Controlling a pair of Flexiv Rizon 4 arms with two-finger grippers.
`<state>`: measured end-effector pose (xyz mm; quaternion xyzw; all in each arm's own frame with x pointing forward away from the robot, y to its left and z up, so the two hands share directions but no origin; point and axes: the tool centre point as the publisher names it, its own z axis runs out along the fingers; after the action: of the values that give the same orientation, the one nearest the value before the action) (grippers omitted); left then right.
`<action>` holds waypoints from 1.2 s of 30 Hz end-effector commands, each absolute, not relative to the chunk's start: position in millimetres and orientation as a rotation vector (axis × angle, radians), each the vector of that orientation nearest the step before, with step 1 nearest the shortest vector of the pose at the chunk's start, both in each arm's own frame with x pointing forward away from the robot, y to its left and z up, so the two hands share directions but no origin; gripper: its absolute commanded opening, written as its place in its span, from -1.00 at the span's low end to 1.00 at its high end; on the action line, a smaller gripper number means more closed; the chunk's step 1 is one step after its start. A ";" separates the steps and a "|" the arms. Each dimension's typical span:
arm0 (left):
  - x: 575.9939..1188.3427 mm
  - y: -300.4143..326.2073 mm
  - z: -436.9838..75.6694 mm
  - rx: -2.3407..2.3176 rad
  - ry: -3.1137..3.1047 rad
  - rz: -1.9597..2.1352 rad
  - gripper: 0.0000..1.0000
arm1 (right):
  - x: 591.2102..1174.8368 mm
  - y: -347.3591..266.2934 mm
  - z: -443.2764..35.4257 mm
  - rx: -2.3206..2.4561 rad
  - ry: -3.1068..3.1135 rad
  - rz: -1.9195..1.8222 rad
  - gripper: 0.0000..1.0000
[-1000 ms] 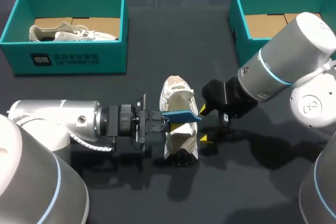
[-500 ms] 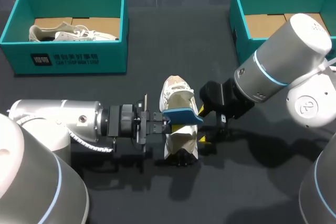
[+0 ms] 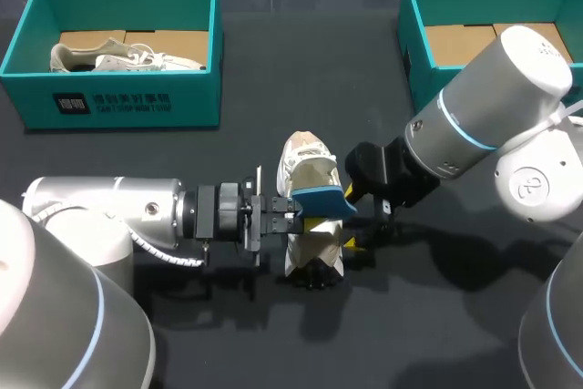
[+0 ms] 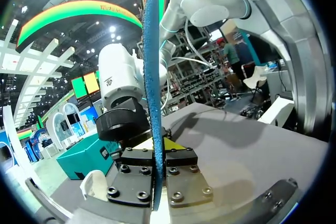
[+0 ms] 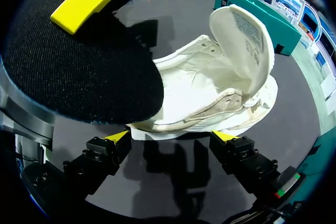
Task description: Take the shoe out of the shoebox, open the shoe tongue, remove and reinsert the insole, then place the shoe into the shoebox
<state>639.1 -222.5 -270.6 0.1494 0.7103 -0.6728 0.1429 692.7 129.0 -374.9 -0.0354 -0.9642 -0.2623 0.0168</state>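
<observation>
Left fingers (image 3: 282, 225) advanced toward frame centre, clamped on insole (image 3: 321, 199) lying crosswise over shoe (image 3: 308, 157); right fingers (image 5: 118, 136) apart, shoe just ahead.

A robot lab bench: left arm (image 3: 118, 216), right arm (image 3: 492, 107), dark table (image 3: 301, 70), teal shoeboxes (image 3: 123, 97)

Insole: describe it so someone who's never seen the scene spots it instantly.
Between the two teal shoeboxes, a white shoe lies mid-table. Just over it, the left gripper pinches a flat blue insole. Nothing else near it is blue; the shoe is white.
</observation>
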 end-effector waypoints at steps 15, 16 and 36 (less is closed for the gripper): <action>657.1 -220.2 -287.8 0.425 2.041 -1.978 -1.00 | 692.5 130.6 -375.7 -0.111 -2.999 -0.811 1.00; 657.7 -219.5 -289.1 0.428 2.041 -1.980 -1.00 | 692.5 130.6 -375.7 -0.111 -2.999 -0.811 1.00; 672.4 -211.9 -309.4 0.559 2.027 -1.988 -1.00 | 692.5 130.6 -375.7 -0.111 -2.999 -0.811 1.00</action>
<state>667.4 -209.2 -305.9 0.1883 0.6959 -0.6814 0.1266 692.9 129.3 -375.3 -0.0353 -0.9642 -0.2624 0.0169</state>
